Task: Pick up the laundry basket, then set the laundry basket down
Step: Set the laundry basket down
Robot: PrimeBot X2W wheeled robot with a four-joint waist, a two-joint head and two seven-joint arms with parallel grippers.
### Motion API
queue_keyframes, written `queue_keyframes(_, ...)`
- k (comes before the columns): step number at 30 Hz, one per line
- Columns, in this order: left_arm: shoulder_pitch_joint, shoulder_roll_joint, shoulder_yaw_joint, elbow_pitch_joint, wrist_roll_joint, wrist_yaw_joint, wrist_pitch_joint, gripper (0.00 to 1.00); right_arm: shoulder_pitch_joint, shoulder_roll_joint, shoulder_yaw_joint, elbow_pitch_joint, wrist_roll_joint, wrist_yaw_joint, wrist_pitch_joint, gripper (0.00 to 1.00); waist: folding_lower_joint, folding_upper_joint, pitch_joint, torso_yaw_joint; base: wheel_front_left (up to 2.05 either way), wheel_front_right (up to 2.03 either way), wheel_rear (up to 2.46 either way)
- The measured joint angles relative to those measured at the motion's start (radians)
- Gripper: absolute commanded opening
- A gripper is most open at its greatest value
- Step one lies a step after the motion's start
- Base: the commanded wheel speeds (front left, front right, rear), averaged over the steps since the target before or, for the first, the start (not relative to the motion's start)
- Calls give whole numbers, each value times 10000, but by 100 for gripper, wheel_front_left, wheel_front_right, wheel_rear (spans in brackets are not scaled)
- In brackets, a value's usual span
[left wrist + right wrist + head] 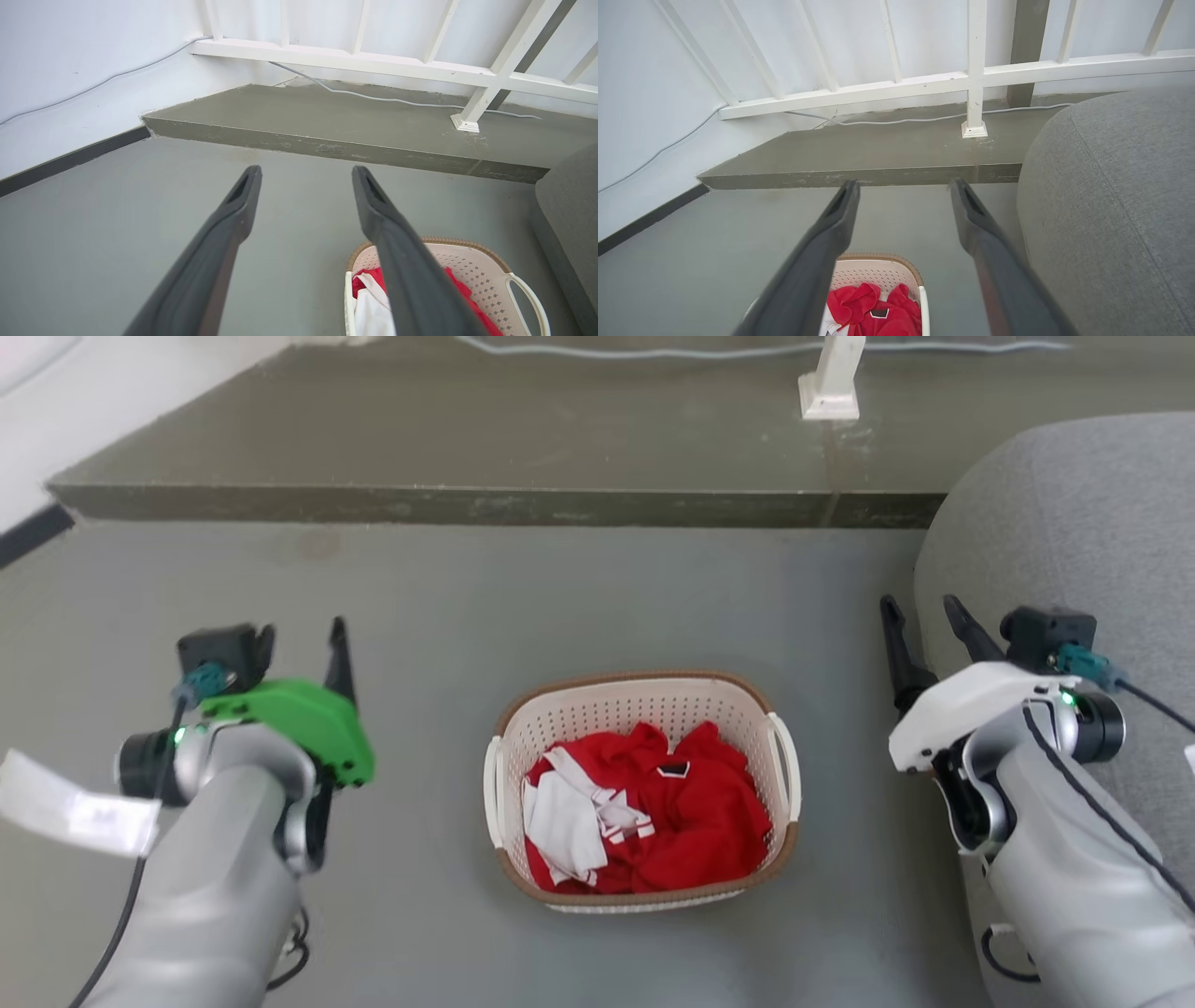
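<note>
one laundry basket (644,705) with two white loop handles (789,761), its red and white clothes (681,821) too bunched to count. two grippers, the left gripper (302,635) and the right gripper (920,616), each with two dark fingers (339,658). one grey cushion (1074,504), one raised step (467,439), one white post (831,383) standing on it and one cable (653,350).
</note>
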Motion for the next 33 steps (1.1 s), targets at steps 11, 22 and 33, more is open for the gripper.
queue_keyframes(11, 1653, 92, 1323, -1453, 1808, 0, -27, 100, 1519, 90, -757, -1452, -727, -299, -13, 100, 0, 0, -658, -111, 0, 0, 0)
queue_keyframes(22, 3694, -313, 2111, -3062, 3306, 0, -27, 100, 3018, 372, -1281, -2773, -1407, -401, -13, 100, 0, 0, -1293, -133, 0, 0, 0)
queue_keyframes(33, 5029, -529, 2592, -4424, 4537, 0, -27, 100, 4144, 502, -1687, -3724, -1854, -495, -15, 100, 0, 0, -1636, -87, 0, 0, 0)
